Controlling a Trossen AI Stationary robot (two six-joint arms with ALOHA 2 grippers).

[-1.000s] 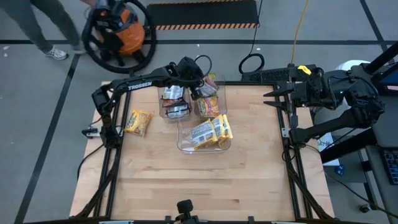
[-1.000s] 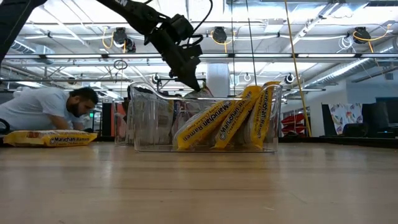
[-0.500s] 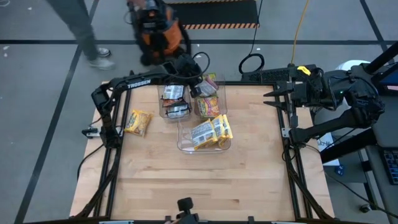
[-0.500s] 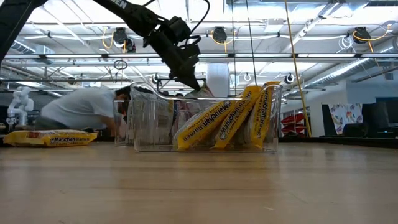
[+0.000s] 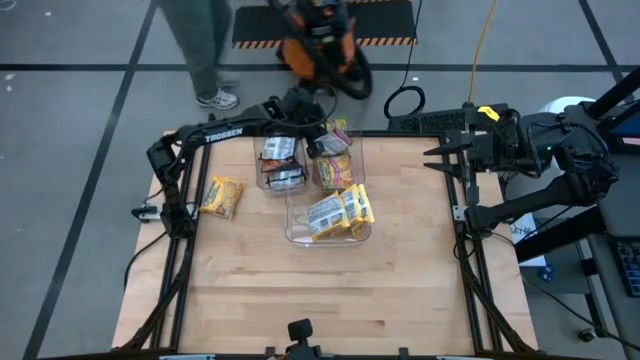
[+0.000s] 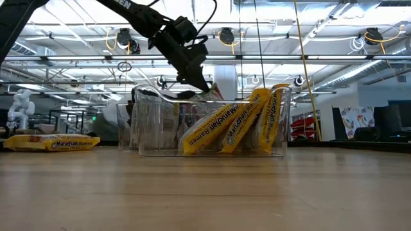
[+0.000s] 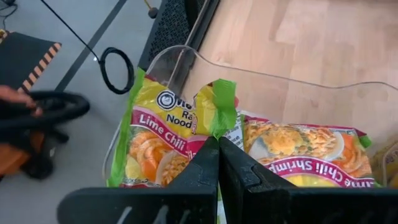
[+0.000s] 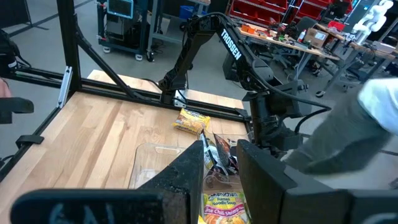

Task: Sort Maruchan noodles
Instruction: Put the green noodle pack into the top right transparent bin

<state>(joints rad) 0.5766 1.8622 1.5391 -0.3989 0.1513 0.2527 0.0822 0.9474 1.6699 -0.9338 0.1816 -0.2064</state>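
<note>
From above, your left gripper (image 5: pixel 322 146) hung over the far clear bins, its fingers pressed together and pinching the top edge of a lime-green packet (image 5: pixel 335 163) standing in the right-hand bin (image 5: pixel 345 150). The neighbouring bin (image 5: pixel 262 172) held dark packets (image 5: pixel 283 176), and the nearer bin (image 5: pixel 300 236) held yellow packets (image 5: pixel 338 211); all three bins stood touching one another, leaving little room between them. One loose yellow packet (image 5: pixel 222 196) lay alone near the table's left edge (image 5: pixel 150 260). The near half of the table was bare wood. Your right gripper (image 5: pixel 432 160) waited just inside the table's right edge with its fingers apart, holding nothing. A person (image 5: pixel 195 40) stood on the floor beyond the far edge, next to an orange machine (image 5: pixel 318 40).

At table height, you saw the left arm (image 6: pixel 160 32) reach down from above into the bins behind the yellow packets (image 6: pixel 231 128), which leaned upright against the clear wall (image 6: pixel 148 138). The loose packet (image 6: pixel 51 142) lay flat at far left.

In the left wrist view, the closed fingers (image 7: pixel 205 171) met on the green packet's (image 7: pixel 168 130) folded corner; a second lime packet (image 7: pixel 298 155) lay beside it, close under the bin's curved rim (image 7: pixel 280 78).

In the right wrist view, its spread fingers (image 8: pixel 186 168) framed the table, with the left arm (image 8: pixel 261 118) working across it.
</note>
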